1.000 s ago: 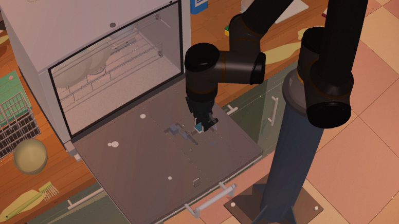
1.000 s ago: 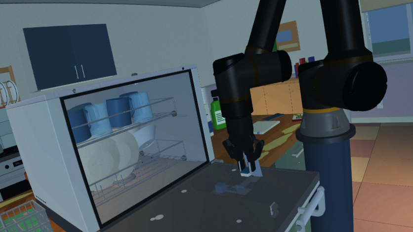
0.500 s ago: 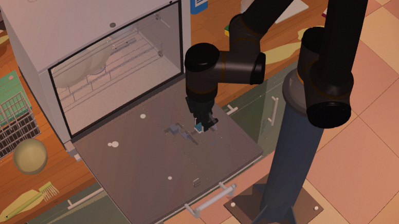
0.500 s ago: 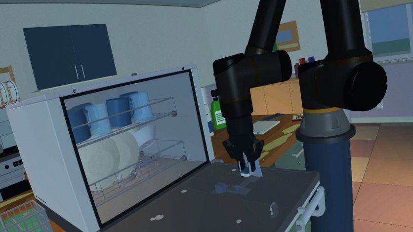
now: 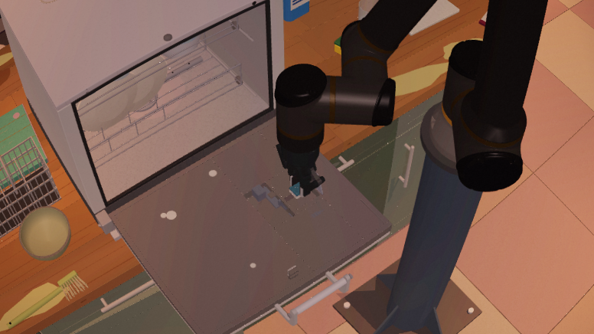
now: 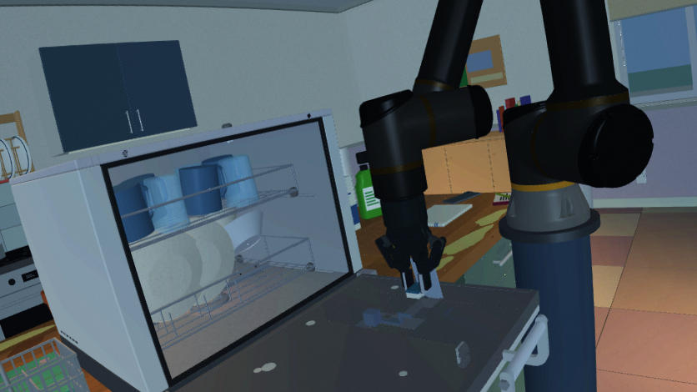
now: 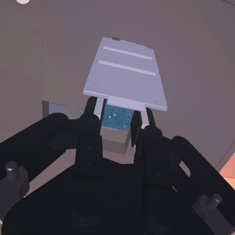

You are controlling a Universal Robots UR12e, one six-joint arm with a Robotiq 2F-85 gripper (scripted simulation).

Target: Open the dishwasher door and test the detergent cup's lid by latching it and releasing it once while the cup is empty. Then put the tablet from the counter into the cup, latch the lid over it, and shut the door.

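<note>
The blue speckled tablet (image 7: 116, 116) hangs just above the open detergent cup (image 7: 113, 142) on the lowered dishwasher door (image 5: 249, 232). The tablet (image 5: 295, 189) (image 6: 413, 290) is held by my gripper (image 5: 305, 190) (image 6: 417, 288) (image 7: 118, 118), which is closed on it and points down at the door. The cup's pale lid (image 7: 126, 73) (image 6: 435, 290) stands raised behind the tablet. The latch block (image 5: 260, 193) (image 6: 372, 318) sits to the left of the cup.
Behind the door the dishwasher tub (image 6: 219, 234) stands open with mugs and plates on its racks. A door handle (image 5: 315, 297) runs along the front edge. My arm's pedestal (image 5: 431, 232) stands to the right. A bowl (image 5: 45, 232) and a brush (image 5: 50, 293) lie on the counter at left.
</note>
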